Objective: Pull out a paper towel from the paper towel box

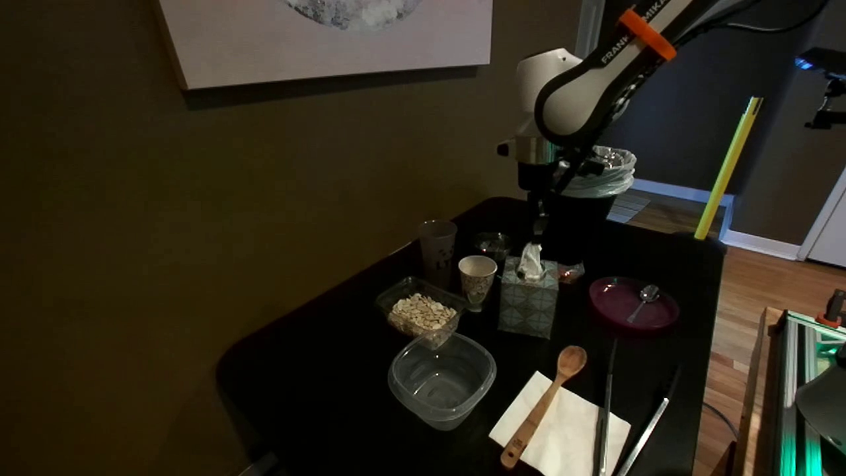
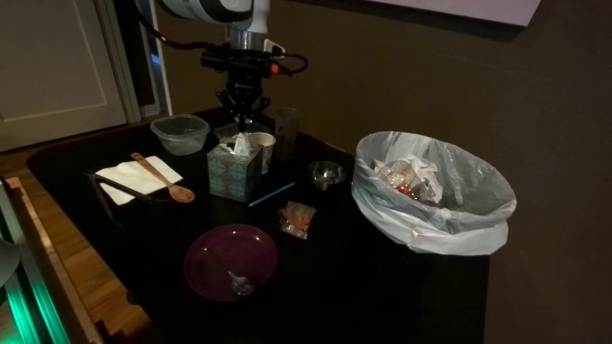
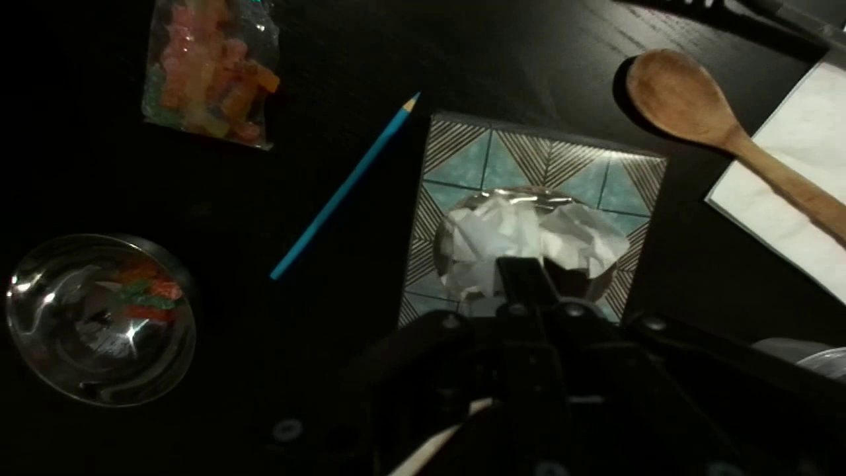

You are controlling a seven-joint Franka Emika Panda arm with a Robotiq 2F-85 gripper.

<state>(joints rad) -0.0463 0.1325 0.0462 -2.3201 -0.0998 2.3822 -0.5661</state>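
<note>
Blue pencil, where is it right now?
In the wrist view, the blue pencil lies left of the tissue box, between it and the clear bowl, with the candy bag up and to its left.

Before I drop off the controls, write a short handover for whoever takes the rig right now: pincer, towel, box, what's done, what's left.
Pincer: closed, pointing down, apparently pinching the peak of the paper towel.
Paper towel: white tip sticks up from the top opening of the paper towel box; lower part inside.
Box: upright on the table, blue pencil beside it.
Done: pincer shut at the towel.
Left: draw the towel fully out. I'd lift slowly, as the box might come along.
</note>
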